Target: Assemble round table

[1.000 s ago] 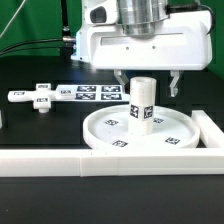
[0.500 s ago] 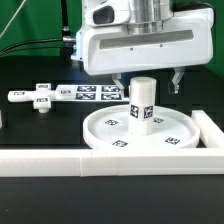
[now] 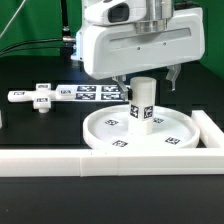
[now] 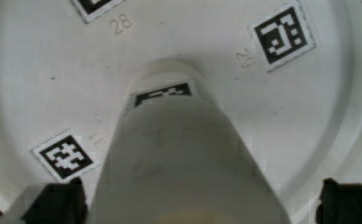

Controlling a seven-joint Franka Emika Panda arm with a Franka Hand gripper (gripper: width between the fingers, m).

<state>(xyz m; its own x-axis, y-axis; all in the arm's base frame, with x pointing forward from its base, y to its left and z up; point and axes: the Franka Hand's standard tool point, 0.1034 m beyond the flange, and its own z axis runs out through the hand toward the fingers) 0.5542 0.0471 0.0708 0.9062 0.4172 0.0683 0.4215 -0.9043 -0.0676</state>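
Observation:
The round disc (image 3: 140, 130) lies flat on the table against the white border bars. The short cylinder leg (image 3: 142, 103) stands upright in the disc's middle. My gripper (image 3: 150, 86) is open just above the leg's top, one finger on each side, not touching it. In the wrist view the leg (image 4: 178, 150) runs up between the two dark fingertips (image 4: 53, 205), with the disc (image 4: 89, 80) and its tags behind it. The cross-shaped base (image 3: 35, 96) lies flat on the table at the exterior view's left, apart from the disc.
The marker board (image 3: 95, 93) lies behind the disc. A long white border bar (image 3: 100, 160) runs along the front, and another (image 3: 210, 125) stands at the exterior view's right. Dark cables hang at the back left.
My gripper has shifted slightly toward the exterior view's right and turned a lot above the leg. The leg, disc and base have not moved.

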